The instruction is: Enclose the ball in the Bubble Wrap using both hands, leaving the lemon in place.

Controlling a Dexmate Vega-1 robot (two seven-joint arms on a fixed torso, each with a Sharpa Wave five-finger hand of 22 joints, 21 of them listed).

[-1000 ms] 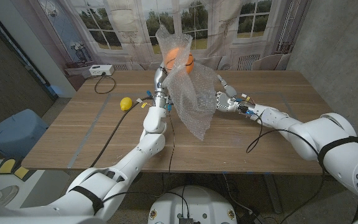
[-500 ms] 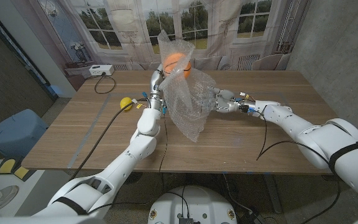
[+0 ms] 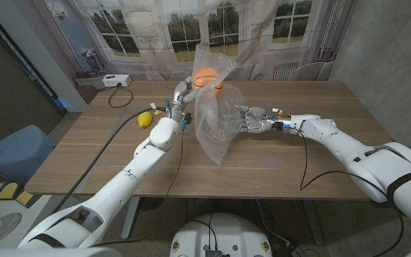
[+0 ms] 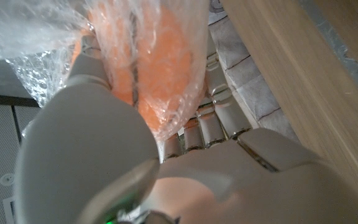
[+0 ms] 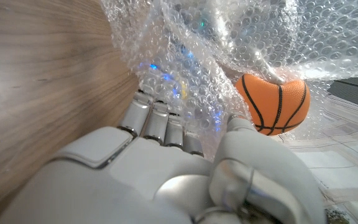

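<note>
With the left hand (image 3: 180, 96) gripping the ball (image 3: 207, 77) through the Bubble Wrap (image 3: 216, 114) at upper centre and the right hand (image 3: 252, 119) clutching the sheet's side, a slack pull could let the wrap slip off.

left robot hand (image 3: 182, 93): raised, fingers closed gripping | right robot hand (image 3: 252, 120): extended, fingers pinching

Orange ball (image 5: 277, 102) with black basketball lines, clear bubble wrap (image 3: 216, 114) with a dotted bubble pattern, yellow lemon (image 3: 145, 119), brown wood-grain table (image 3: 320, 153).
</note>
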